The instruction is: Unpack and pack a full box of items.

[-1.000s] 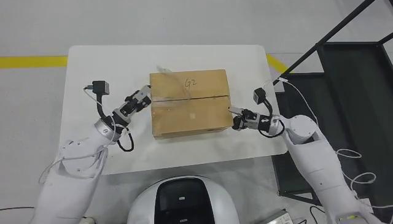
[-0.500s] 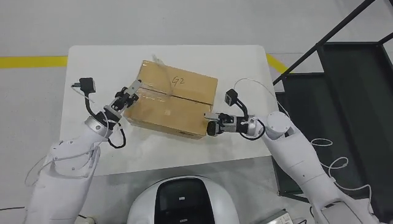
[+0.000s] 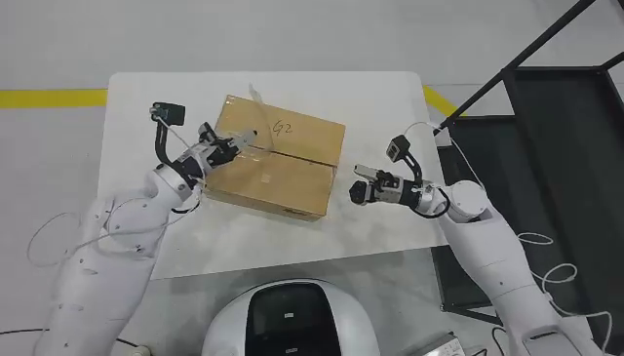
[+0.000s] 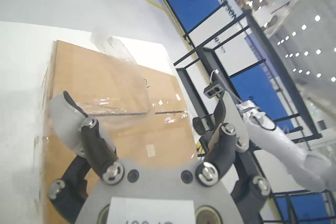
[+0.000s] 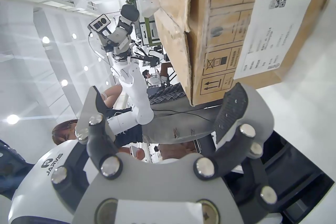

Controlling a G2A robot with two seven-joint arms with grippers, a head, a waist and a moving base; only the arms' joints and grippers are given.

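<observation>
While glossy clear tape (image 4: 118, 107) spans seam, rectangular cardboard box (image 3: 292, 176) lies skewed.

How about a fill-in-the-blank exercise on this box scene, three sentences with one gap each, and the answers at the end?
1. The cardboard box on the white table has its top flaps ____ and taped.
2. The left gripper hangs over the box's top, ____ and gripping nothing.
3. The right gripper, off the box's end, holds ____.
Missing words: closed; open; nothing.
</observation>
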